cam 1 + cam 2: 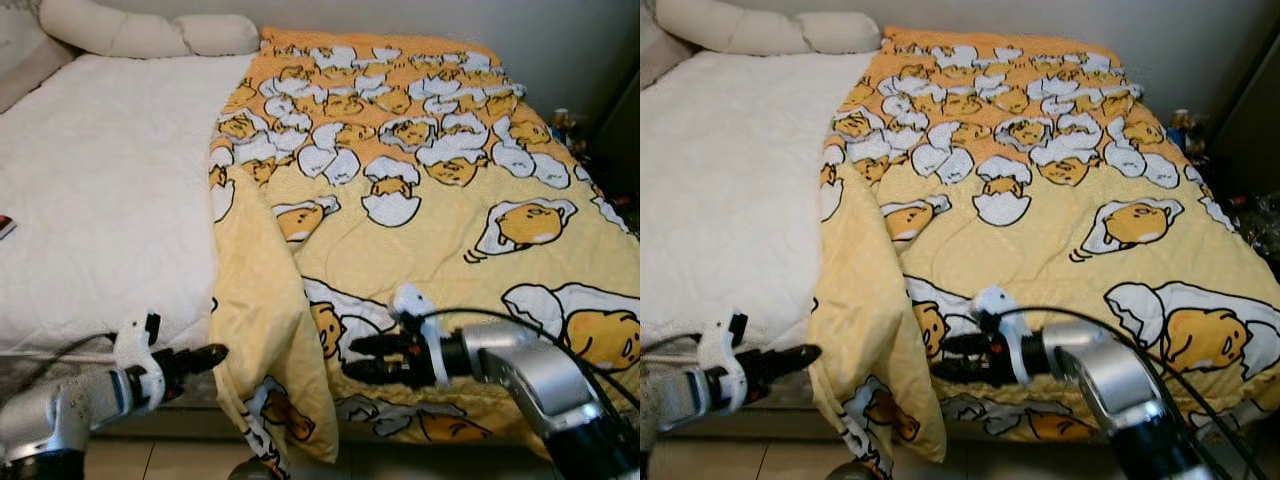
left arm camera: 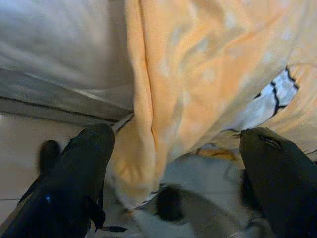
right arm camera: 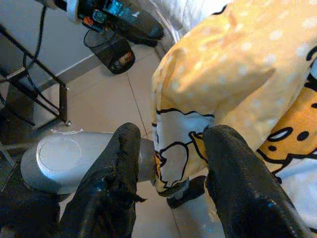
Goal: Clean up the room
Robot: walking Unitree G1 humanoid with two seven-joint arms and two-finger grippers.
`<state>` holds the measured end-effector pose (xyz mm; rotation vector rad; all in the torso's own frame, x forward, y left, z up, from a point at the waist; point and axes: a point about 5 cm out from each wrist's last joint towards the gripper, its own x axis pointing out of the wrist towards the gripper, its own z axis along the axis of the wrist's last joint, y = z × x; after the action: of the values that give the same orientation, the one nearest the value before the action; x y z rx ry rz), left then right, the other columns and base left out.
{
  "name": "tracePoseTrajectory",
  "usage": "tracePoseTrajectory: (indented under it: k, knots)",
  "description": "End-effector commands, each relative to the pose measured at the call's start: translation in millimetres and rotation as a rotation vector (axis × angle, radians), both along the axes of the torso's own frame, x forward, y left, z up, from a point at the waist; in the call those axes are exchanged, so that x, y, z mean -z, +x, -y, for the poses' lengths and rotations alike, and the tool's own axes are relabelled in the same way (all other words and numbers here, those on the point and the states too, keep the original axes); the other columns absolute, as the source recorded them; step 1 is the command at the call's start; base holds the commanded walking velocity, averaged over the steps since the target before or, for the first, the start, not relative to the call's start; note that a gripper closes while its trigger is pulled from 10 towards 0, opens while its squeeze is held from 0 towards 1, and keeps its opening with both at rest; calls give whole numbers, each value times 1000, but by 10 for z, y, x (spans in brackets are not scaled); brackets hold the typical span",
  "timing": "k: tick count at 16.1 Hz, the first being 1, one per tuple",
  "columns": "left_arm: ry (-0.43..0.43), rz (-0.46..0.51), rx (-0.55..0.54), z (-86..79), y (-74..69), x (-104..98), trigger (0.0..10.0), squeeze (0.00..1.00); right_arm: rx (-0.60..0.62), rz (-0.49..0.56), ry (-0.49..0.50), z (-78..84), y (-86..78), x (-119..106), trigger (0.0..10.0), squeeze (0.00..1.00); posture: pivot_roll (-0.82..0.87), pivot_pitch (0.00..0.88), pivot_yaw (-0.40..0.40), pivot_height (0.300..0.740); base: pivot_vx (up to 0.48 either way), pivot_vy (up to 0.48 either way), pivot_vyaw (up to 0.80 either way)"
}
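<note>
Room: bed (image 1: 100,200) with a white sheet fills most of the head view, a pale wall runs behind it, and tiled floor (image 3: 109,99) shows below the bed edge.
Left jaws: the left gripper (image 1: 205,357) hangs at about 8 o'clock in the head view, just beside the hanging fold of cloth; its two fingers (image 2: 81,163) stand wide apart with the fold between them, and they grip nothing.
Right jaws: the right gripper (image 1: 360,358) is at about 5 o'clock, low over the near bed edge, pointing toward the left one; its fingers (image 3: 121,163) are spread, the cloth edge lies in the gap, not pinched.
Blanket: the yellow blanket (image 1: 420,200) with the egg cartoon print covers the bed half toward 3 o'clock; its near corner is folded and hangs over the edge toward the floor.
Pillow: a long cream pillow (image 1: 140,35) lies at 11 o'clock, at the head of the bed.
Small object: a dark red thing (image 1: 5,226) sits at 9 o'clock on the sheet; I cannot tell what it is.
</note>
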<state>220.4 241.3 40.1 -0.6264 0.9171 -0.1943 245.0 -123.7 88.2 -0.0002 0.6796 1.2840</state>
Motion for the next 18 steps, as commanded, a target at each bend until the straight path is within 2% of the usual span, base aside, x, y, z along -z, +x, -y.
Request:
tracePoseTrajectory:
  k: [1, 2, 4, 5, 6, 10, 12, 14, 18]
  knots:
    - [-34, 20, -28, 17, 40, 72, 10000, 0, -27, -1, 0, -23, 16, 2, 10000, 0, 63, 0, 6, 740, 0, 0, 0]
    - [-26, 28, -32, 72, 70, 212, 10000, 0, -57, -5, 8, -65, 34, 2, 10000, 0, 62, 0, 7, 740, 0, 0, 0]
    - [-3, 7, -29, 114, 68, 332, 10000, 0, -82, -8, 10, -102, 43, 8, 10000, 0, 57, 0, 11, 740, 0, 0, 0]
    - [23, -21, -22, 148, 62, 422, 6824, 0, -116, -16, 22, -137, 42, 4, 10000, 0, 48, 0, 18, 740, 0, 0, 0]
    - [34, -22, -28, 157, 75, 446, 0, 0, -139, -18, 28, -152, 37, -1, 10000, 0, 47, 0, 19, 740, 0, 0, 0]
    - [78, 14, -63, 157, 162, 564, 0, 0, -211, -10, 55, -151, 23, -10, 10000, 0, 49, 0, 18, 740, 0, 0, 0]
    - [73, 65, -91, 183, 216, 583, 0, 0, -216, -13, 73, -108, 14, 1, 10000, 0, 48, 0, 15, 740, 0, 0, 0]
    - [54, 76, -101, 214, 248, 590, 0, 0, -219, -21, 78, -89, 3, 10, 10000, 0, 44, 0, 18, 740, 0, 0, 0]
    - [54, 65, -61, 312, 306, 624, 0, 0, -245, -33, 102, -53, -36, 21, 10000, 0, 39, 0, 29, 740, 0, 0, 0]
